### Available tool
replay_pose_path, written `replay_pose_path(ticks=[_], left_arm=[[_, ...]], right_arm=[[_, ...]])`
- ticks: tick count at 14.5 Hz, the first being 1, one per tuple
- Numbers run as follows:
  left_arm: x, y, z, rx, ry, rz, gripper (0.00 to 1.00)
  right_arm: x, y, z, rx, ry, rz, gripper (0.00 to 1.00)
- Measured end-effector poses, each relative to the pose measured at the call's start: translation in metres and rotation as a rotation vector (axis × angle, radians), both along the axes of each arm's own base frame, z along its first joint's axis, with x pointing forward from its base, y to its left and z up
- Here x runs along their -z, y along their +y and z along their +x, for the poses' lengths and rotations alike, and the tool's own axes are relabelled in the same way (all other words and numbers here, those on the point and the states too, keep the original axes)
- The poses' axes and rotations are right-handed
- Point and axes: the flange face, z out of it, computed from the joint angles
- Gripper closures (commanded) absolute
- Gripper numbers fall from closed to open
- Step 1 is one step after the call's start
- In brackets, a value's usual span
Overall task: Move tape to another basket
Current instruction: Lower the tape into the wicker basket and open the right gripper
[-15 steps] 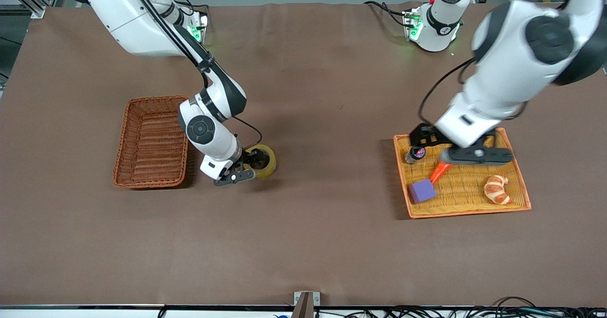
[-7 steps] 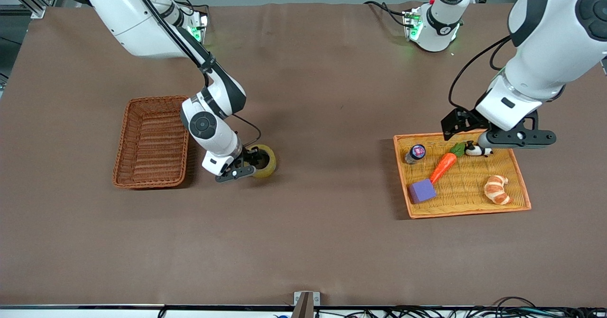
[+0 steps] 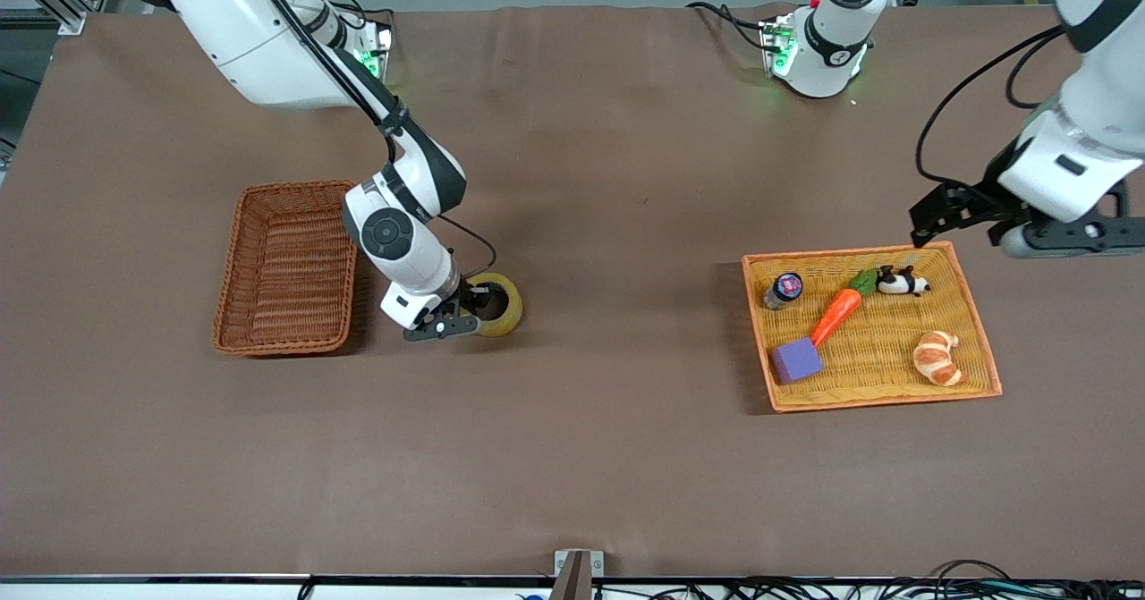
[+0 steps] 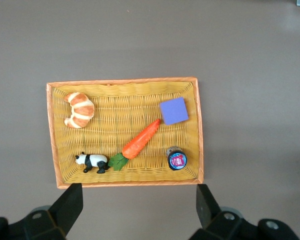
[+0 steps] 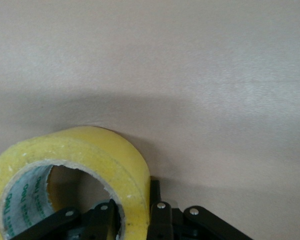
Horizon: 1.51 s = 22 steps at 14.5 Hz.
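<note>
Since a second ago the left gripper (image 3: 962, 224) has left the yellow tray (image 3: 982, 336), fingers apart. The right gripper (image 3: 472, 307) clamps the tape (image 3: 501, 303) wall, one finger inside the ring, beside the basket (image 3: 286, 266). The roll seems stiff, light, slippery.

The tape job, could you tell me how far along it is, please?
Done: the tape is reached, on the table. In hand: the right end effector grips its wall. Left: lifting it into the basket. The left end effector waits open.
</note>
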Motion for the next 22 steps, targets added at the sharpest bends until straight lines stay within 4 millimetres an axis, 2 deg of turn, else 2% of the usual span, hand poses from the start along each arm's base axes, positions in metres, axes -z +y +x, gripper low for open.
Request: replay_pose_path(ticks=[2,4,5,7,8,9,10,12,13,15,17,22], left_arm=[[-0.003,0.004,0.001,-0.006,-0.005,0.000,0.00],[-0.003,0.010,-0.001,-0.006,0.014,0.003,0.00],[-0.003,0.014,-0.004,0.004,0.033,0.008,0.00],[-0.009,0.026,-0.009,0.019,0.047,0.013,0.00],[-0.013,0.029,-0.011,0.019,0.046,0.013,0.00],[-0.015,0.029,-0.013,0.020,0.046,0.014,0.00],[-0.016,0.028,-0.013,0.023,0.045,0.014,0.00],[-0.014,0.024,-0.012,0.029,0.042,0.013,0.00],[-0.013,0.023,-0.011,0.030,0.038,0.013,0.00],[-0.009,0.022,-0.007,0.030,0.033,0.012,0.01],[-0.006,0.022,-0.003,0.029,0.017,0.010,0.01],[-0.001,0.012,-0.001,0.006,0.011,0.012,0.01]], right_arm=[[-0.016,-0.003,0.011,0.015,0.019,-0.031,1.00],[-0.058,-0.018,0.031,0.039,0.023,-0.062,1.00],[-0.087,-0.035,0.040,0.045,0.021,-0.081,1.00],[-0.147,-0.090,0.052,0.024,0.014,-0.118,1.00],[-0.170,-0.121,0.055,0.009,0.011,-0.135,1.00],[-0.183,-0.154,0.054,-0.013,0.010,-0.153,1.00],[-0.187,-0.190,0.051,-0.038,0.014,-0.173,1.00],[-0.179,-0.259,0.040,-0.086,0.037,-0.201,1.00],[-0.168,-0.286,0.031,-0.104,0.042,-0.206,1.00],[-0.140,-0.322,0.010,-0.137,0.025,-0.206,1.00],[-0.110,-0.339,-0.018,-0.157,0.014,-0.198,0.98],[-0.054,-0.329,-0.073,-0.187,-0.038,-0.171,0.90]])
